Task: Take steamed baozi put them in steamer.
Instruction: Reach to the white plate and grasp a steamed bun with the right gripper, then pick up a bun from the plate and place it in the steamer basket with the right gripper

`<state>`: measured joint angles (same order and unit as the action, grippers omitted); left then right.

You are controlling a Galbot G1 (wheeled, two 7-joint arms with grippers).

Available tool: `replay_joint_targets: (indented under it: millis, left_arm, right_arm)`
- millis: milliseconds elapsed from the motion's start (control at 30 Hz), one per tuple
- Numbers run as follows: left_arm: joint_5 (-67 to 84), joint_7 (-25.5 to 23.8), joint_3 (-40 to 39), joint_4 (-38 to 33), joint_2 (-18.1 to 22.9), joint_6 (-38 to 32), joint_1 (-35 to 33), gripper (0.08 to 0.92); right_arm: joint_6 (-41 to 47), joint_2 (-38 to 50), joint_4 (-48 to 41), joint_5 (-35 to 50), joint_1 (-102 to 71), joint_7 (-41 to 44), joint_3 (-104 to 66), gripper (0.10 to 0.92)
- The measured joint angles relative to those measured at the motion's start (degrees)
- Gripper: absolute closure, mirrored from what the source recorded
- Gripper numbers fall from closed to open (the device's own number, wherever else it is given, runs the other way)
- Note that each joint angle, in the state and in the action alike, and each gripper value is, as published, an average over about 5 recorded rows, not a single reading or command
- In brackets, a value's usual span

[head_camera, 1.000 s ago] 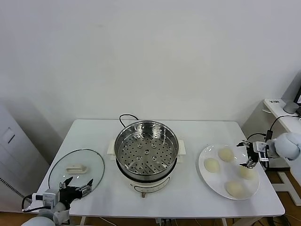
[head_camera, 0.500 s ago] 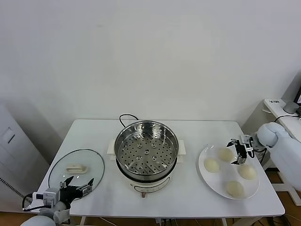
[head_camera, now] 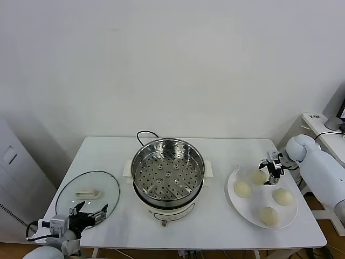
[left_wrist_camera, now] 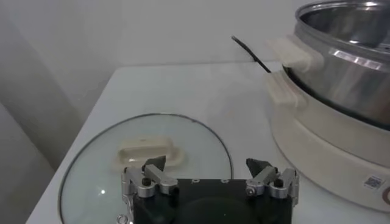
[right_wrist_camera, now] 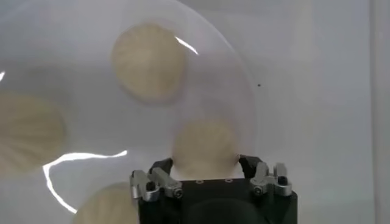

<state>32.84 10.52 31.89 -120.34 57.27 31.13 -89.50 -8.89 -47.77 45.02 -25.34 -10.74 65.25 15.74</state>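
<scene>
Your right gripper [head_camera: 271, 168] has swung inward, fingers now astride the plate's [head_camera: 234, 200] far baozi [right_wrist_camera: 204, 149], apart, not clamped; left gripper [left_wrist_camera: 209, 178] parked, fingers apart.

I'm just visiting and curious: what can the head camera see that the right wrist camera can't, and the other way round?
Only the head view shows the steamer, the glass lid, the left gripper near it, and the whole table. Only the right wrist view shows, close up, the right gripper with its fingers on both sides of one baozi. Both show the plate carrying four buns.
</scene>
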Motion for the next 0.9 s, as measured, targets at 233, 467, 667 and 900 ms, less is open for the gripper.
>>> replay_joint_targets:
  millis: [233, 467, 667, 900]
  left_arm:
    - [0.1, 0.0, 0.3, -0.2, 0.0, -0.1, -0.5, 0.177]
    - [0.1, 0.1, 0.5, -0.8, 0.4, -0.1, -0.9, 0.177]
    - [0.1, 0.5, 0.5, -1.3, 0.8, 0.2, -1.1, 0.177]
    - [0.0, 0.6, 0.6, -2.1, 0.9, 0.3, -1.9, 0.177]
  right_arm:
    - [-0.5, -0.8, -0.5, -1.0, -0.7, 0.0, -0.8, 0.409]
    - [-0.4, 0.1, 0.4, -0.6, -1.0, 0.5, -0.5, 0.488]
    - [0.2, 2.8, 3.5, 2.1, 0.8, 1.6, 1.9, 0.491]
    - [-0.6, 7.5, 10.1, 9.2, 8.5, 3.5, 9.6, 0.486]
